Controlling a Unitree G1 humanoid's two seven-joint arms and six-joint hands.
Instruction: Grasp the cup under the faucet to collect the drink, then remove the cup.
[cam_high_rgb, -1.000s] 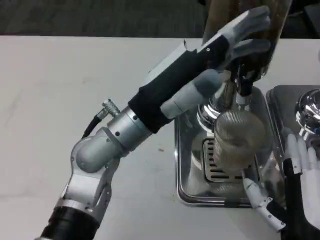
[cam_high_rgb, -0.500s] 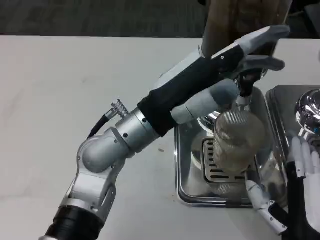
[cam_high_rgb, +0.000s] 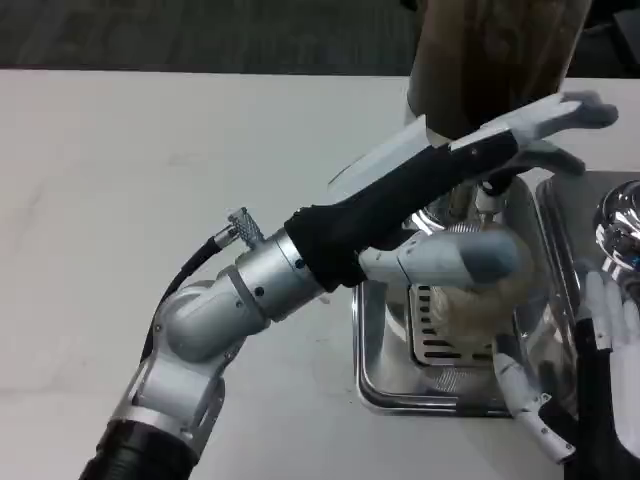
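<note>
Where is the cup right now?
In the head view the cup stands right of centre on the metal drip tray, right under the faucet. The left hand reaches across it, and the right hand is beside it.

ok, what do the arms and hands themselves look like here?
Left arm: silver metal housings, a black cable with a knurled connector, and a black sleeve toward the wrist. Left hand: white back, grey fingertips. Right hand: white fingers with black segments.
</note>
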